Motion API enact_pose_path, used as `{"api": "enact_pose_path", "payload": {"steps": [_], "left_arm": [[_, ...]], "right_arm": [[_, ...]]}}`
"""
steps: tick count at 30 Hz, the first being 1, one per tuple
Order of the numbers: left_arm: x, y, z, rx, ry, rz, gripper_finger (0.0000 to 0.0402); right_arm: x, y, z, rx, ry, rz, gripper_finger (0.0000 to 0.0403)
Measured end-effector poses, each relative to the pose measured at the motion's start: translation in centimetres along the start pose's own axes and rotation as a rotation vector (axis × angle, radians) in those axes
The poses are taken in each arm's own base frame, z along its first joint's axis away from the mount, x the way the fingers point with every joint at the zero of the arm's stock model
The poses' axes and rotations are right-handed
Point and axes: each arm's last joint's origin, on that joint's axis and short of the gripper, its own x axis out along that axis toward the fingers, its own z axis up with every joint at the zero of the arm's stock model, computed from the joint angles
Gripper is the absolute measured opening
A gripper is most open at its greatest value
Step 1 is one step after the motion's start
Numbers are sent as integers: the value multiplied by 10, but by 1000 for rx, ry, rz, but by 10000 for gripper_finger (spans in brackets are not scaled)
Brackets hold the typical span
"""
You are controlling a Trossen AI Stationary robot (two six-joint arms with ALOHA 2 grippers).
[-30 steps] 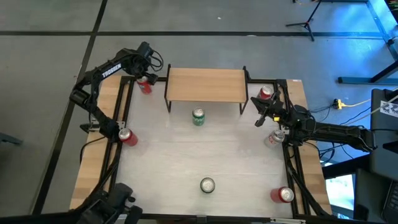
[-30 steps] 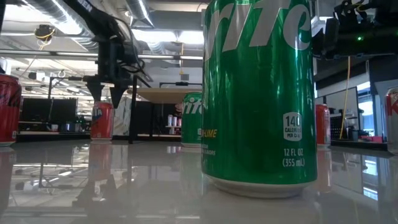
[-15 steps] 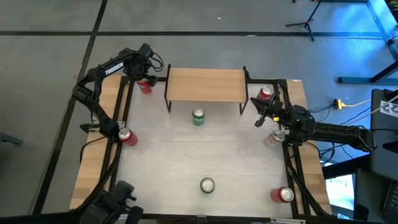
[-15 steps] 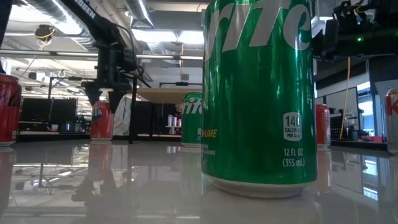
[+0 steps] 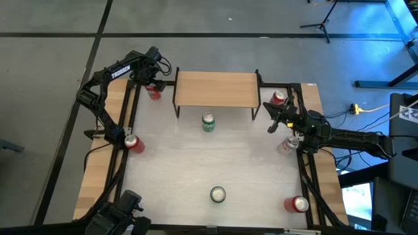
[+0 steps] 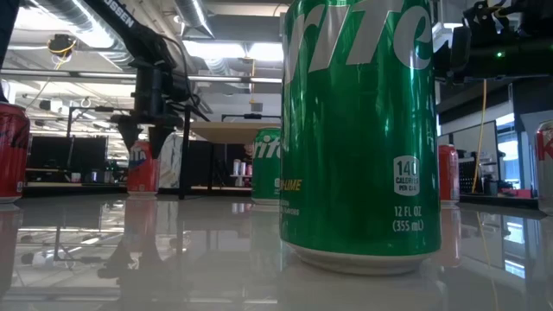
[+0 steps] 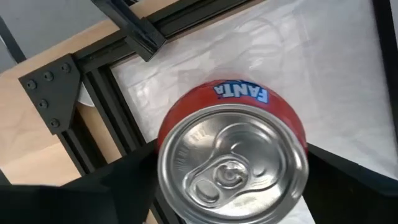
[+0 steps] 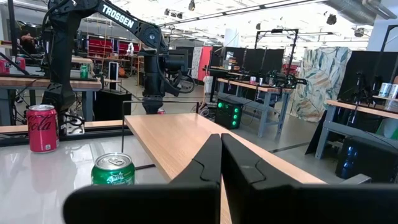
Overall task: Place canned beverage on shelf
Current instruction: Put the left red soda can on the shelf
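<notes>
A red Fanta can (image 7: pixel 233 165) stands upright on the table's far left corner (image 5: pixel 154 93), just left of the light-wood shelf (image 5: pixel 217 89). My left gripper (image 6: pixel 147 142) is open and points down over it, one finger on each side of the can's top. My right gripper (image 8: pixel 221 162) is shut and empty, held above the table near the shelf's right end (image 5: pixel 270 125). A green Sprite can (image 5: pixel 208 123) stands in front of the shelf. My left gripper stands from above around the Fanta can's upper wall (image 7: pixel 186 115), one finger (image 7: pixel 124 180) on each side. I cannot tell whether the fingers touch it. The can stands upright on the table.
Other cans stand about: a red one at the left edge (image 5: pixel 133 143), a Sprite can near the front (image 5: pixel 217 194), a red one at the front right (image 5: pixel 298 204), a red one (image 5: pixel 279 98) and a silver one (image 5: pixel 289 144) by my right arm. Black frame rails (image 5: pixel 128 111) border the tabletop.
My left gripper has come down over the Fanta can, from just above its top to fingers on either side of its upper part. The can has stayed where it was.
</notes>
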Motion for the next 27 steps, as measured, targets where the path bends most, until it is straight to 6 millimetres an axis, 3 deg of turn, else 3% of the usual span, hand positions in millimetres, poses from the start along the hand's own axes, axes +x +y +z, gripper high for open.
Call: {"api": "enact_pose_path", "payload": {"steps": [6,15,21,27], "left_arm": [[0,0,0,-19,-1,1,282],[-5,1,-4,-13,2,10,284],[-25,4,-12,-12,-45,15,283],[-68,10,-18,-29,-124,17,284]], "right_arm": [[0,0,0,0,0,0,5],[0,0,0,1,-2,2,5],[0,0,0,0,-2,3,5],[0,0,1,2,-8,2,5]]}}
